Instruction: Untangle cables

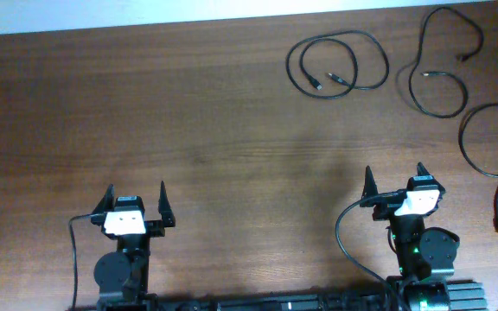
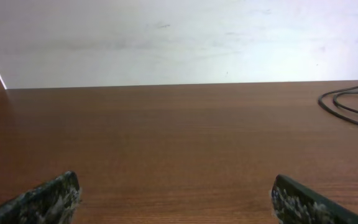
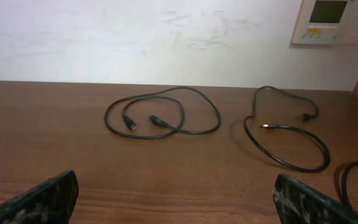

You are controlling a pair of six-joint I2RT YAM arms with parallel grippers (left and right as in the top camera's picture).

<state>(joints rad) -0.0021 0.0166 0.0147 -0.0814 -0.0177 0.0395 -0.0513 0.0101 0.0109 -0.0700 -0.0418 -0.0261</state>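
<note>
I see a brown wood bench (image 1: 188,130) from above, with both arms parked at its near edge. The left gripper (image 1: 136,192) is spread wide and holds nothing. Its wrist view shows two dark fingers (image 2: 48,199) in the bottom corners with bare wood between them. The right gripper (image 1: 394,173) is also spread apart and empty, and its fingers (image 3: 309,202) frame the bottom corners of its wrist view the same way. All three cables lie flat in the far right part of the bench, well away from the left gripper and apart from one another. The first cable (image 1: 336,79) is nearest the middle, a loose double loop with both plug ends tucked inside it. The right wrist view shows it ahead and slightly to the left (image 3: 157,120). The second cable (image 1: 443,116) lies to its right, an open S-shaped run with a loop at each end. In the right wrist view (image 3: 245,127) one of its plugs looks pale-tipped. The third cable (image 1: 462,138) curves along the right edge, partly out of frame, with one plug end pointing toward the near side. A cable also shows at the right edge of the left wrist view (image 2: 347,106). A pale wall (image 3: 135,37) stands behind the bench and carries a small display panel (image 3: 334,18).
</note>
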